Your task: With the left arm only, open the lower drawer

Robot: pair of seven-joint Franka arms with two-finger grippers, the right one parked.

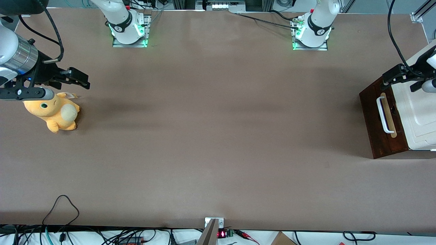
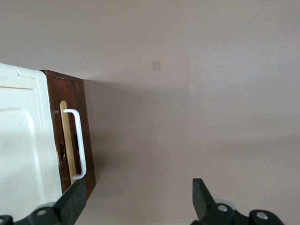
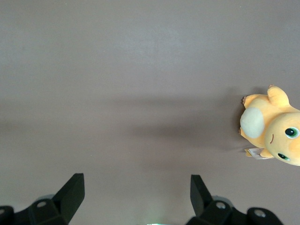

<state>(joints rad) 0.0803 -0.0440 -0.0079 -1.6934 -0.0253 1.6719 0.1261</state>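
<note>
Hand (image 2: 138, 199) of the left arm (image 1: 430, 66): raised above the cabinet at the working arm's end of the brown worktop (image 1: 218, 136), fingers (image 2: 202, 193) spread wide apart, nothing held between them. Lower drawer (image 1: 383, 124): below the hand, closed, its dark brown wood front flush with the cabinet body. White bar handle (image 1: 382, 114): mounted on a pale wood strip on the drawer front, lying below and slightly nearer the front camera than the hand, not touched by either finger. In the left wrist view one finger sits just beside the end of the handle (image 2: 78, 143), apart from it; the other finger is over bare worktop, well apart from the drawer. Cream-white cabinet top (image 1: 419, 115): directly beneath the wrist, with a raised rectangular panel moulded into it. Plush toy (image 1: 54, 112): yellow-orange with a pale round patch, lying well apart from the hand toward the parked arm's end of the worktop; a small tag is attached to it, its print too small to read. No legible brand or writing appears on the drawer or cabinet.
</note>
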